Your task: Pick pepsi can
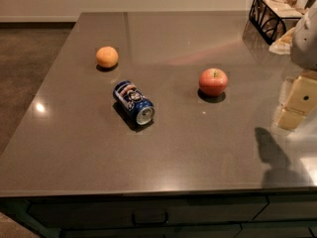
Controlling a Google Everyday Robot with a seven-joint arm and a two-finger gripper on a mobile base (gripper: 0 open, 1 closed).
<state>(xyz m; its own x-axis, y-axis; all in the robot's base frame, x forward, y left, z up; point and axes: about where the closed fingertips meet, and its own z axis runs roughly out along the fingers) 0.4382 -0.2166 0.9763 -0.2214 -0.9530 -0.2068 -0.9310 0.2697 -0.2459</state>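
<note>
The pepsi can (133, 102) lies on its side on the dark grey counter (163, 148), left of centre, with its silver end turned toward the front right. It is blue with red-white logo marks. My gripper (296, 103) hangs at the right edge of the view above the counter, far right of the can and right of the apple. It holds nothing that I can see. The white arm (307, 38) rises above it.
An orange (107, 56) sits behind and left of the can. A red apple (213, 82) sits between the can and the gripper. A black wire basket (272, 9) with packets stands at the back right corner. The counter's front edge and drawers (148, 214) run below, and brown carpet (25, 68) lies left.
</note>
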